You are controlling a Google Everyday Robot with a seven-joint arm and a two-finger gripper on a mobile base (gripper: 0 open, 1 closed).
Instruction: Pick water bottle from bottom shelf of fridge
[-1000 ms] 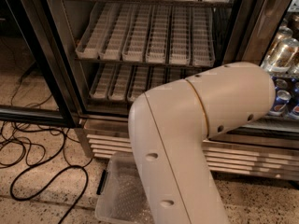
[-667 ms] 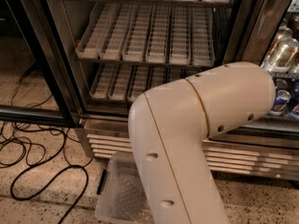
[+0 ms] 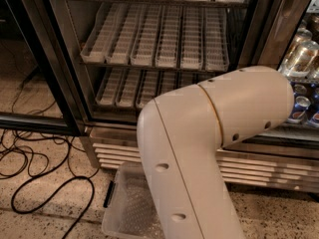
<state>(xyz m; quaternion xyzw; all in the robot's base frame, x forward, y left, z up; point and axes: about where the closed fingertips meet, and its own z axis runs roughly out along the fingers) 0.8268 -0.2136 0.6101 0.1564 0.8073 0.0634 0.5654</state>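
Note:
The fridge (image 3: pixel 70 44) stands open ahead, its steel base grille (image 3: pixel 114 151) low down. Three wire shelves show, each with a row of white slotted lane trays: a top one, a middle one (image 3: pixel 159 39) and the bottom shelf (image 3: pixel 124 86). The trays that show hold nothing but a reddish item at the top left. My cream arm's elbow (image 3: pixel 209 133) fills the middle and right and hides the right part of the bottom shelf. The water bottle is hidden or out of view. The gripper is not in view.
Behind the right glass door are bottles (image 3: pixel 301 54) and silver-and-blue cans (image 3: pixel 299 108). A clear plastic bin (image 3: pixel 129 208) lies on the floor before the grille. Black cables (image 3: pixel 30 168) loop over the floor at left. The open black-framed door (image 3: pixel 35 59) stands at left.

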